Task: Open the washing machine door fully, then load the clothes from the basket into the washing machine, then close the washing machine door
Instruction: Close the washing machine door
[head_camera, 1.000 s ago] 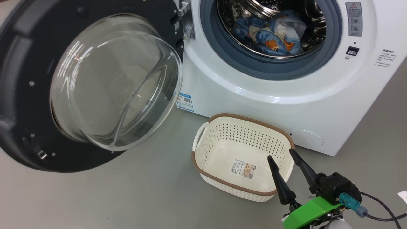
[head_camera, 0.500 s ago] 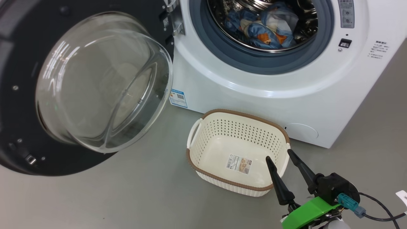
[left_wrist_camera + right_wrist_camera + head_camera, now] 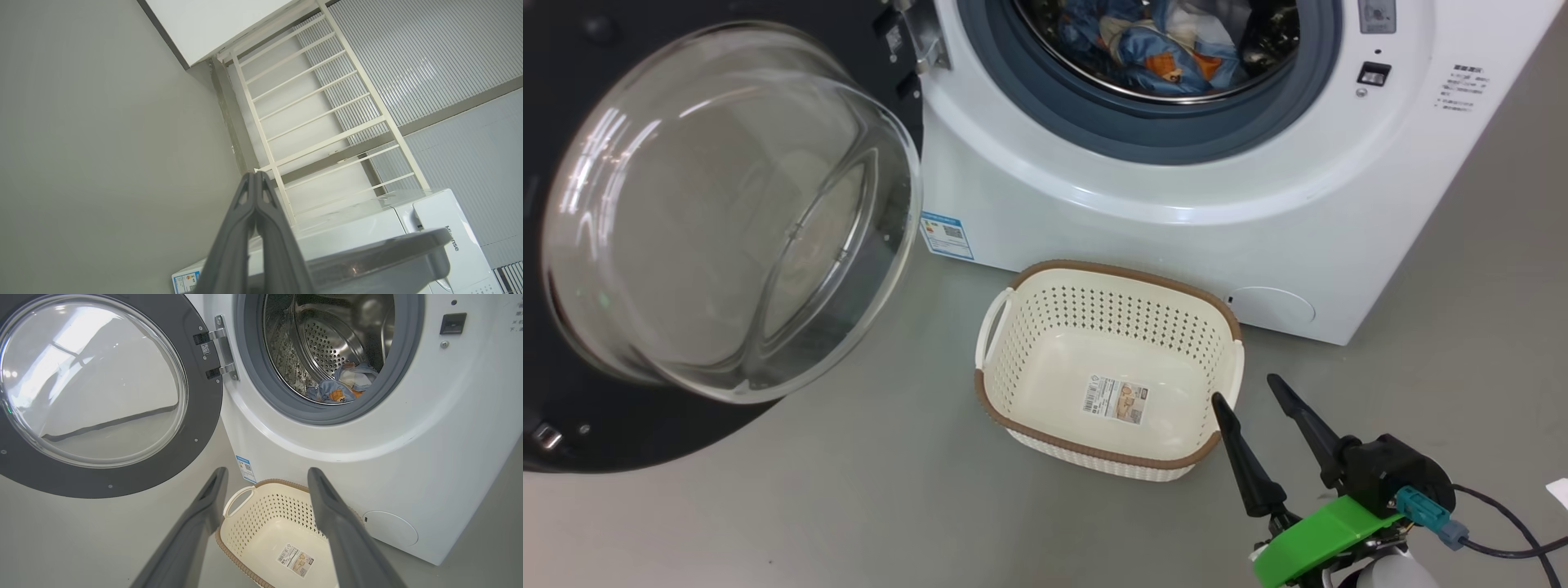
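The washing machine door (image 3: pixel 727 212) is swung wide open on its hinge (image 3: pixel 218 351), to the left of the washing machine (image 3: pixel 1143 204), and its clear glass bowl is turned toward the head camera. The clothes (image 3: pixel 1152 49) are bunched inside the steel drum (image 3: pixel 327 339), behind the grey gasket (image 3: pixel 1176 139). The basket (image 3: pixel 1094 445) is set on the grey floor (image 3: pixel 849 506) just in front of the machine, below the drum opening; a label sticker (image 3: pixel 1116 400) is exposed on its bottom. The right gripper (image 3: pixel 1245 388) is positioned at the basket's near right corner, with its two fingers spread wide apart and nothing held between them. The left gripper (image 3: pixel 255 175) is shown in the left wrist view with its fingers pressed together tip to tip; nothing is gripped.
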